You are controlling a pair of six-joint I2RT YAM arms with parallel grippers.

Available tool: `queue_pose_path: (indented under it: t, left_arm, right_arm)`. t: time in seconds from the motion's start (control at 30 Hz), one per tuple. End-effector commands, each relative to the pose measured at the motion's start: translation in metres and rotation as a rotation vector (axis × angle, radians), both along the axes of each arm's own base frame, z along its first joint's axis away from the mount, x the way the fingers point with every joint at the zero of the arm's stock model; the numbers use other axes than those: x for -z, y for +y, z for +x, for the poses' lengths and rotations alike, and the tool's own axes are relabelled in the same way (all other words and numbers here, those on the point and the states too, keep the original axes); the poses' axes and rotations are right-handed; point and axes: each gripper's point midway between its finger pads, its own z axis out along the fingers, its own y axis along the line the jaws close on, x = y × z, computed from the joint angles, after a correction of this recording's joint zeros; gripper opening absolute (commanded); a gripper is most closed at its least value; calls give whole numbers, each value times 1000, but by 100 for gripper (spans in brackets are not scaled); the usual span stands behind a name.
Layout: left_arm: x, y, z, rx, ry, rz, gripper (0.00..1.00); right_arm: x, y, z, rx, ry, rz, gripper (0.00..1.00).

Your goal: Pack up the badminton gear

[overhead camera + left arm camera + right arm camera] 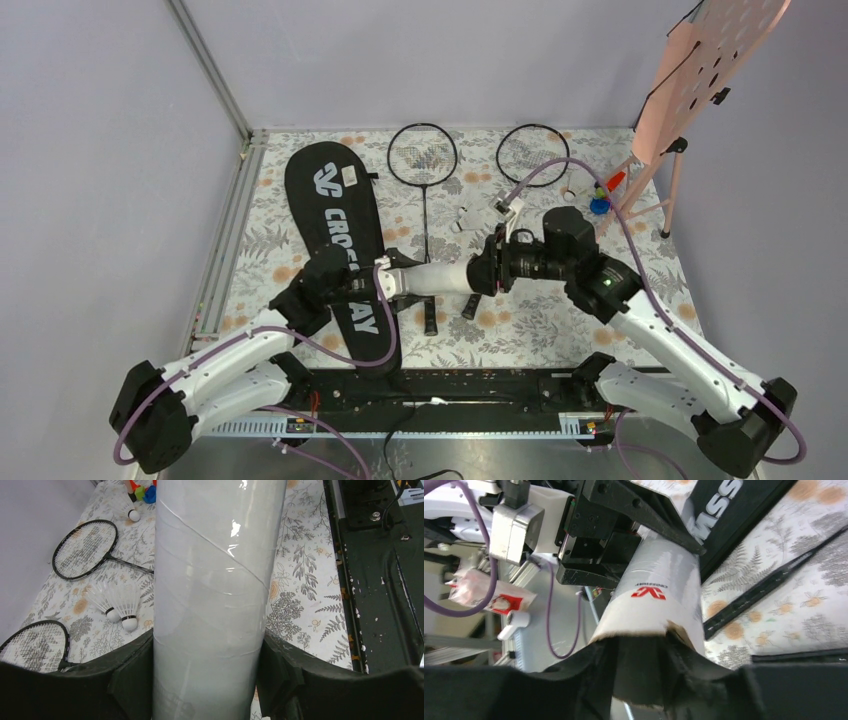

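The long white tube [437, 277] is held level above the table between both grippers. My left gripper [385, 278] is shut on its left part; in the left wrist view the tube [215, 580] fills the space between the black fingers [132, 675]. My right gripper [492, 272] is opening around its open, torn right end [649, 615]. The black CROSSWAY bag [335, 235] lies flat on the left. Two black rackets [422, 157] [532, 153] lie at the back. White shuttlecocks [468, 220] [120, 605] lie on the cloth between them.
A pink perforated board [705, 70] on a stand is at the back right, with small coloured toys [601, 195] and one shuttlecock [570, 193] at its foot. A racket handle [764, 590] lies under the tube. The black rail [440, 385] marks the near edge.
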Motion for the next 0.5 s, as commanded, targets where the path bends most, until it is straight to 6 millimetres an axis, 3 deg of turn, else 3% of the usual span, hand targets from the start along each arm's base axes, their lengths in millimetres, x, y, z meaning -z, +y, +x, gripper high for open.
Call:
queue_pose_path:
  t: [0.0, 0.1, 0.17, 0.23, 0.4, 0.47]
  left_arm:
    - [-55, -7, 1, 14, -139, -147, 60]
    - [-54, -3, 0, -13, -144, -168, 60]
    - [-54, 0, -1, -21, -152, -180, 60]
    - [-56, 4, -2, -37, -161, -200, 60]
    - [-59, 12, 3, -102, -170, -235, 60]
    - [-63, 16, 8, -150, -166, -264, 60]
  right_arm:
    - [-30, -21, 5, 94, -128, -40, 54]
    - [-47, -37, 0, 144, -167, -49, 70]
    - [-57, -47, -4, 171, -197, -49, 89]
    - [-66, -57, -9, 192, -235, -40, 98]
    - [-84, -77, -12, 276, -310, 2, 100]
    - [-84, -85, -4, 344, -321, -5, 100]
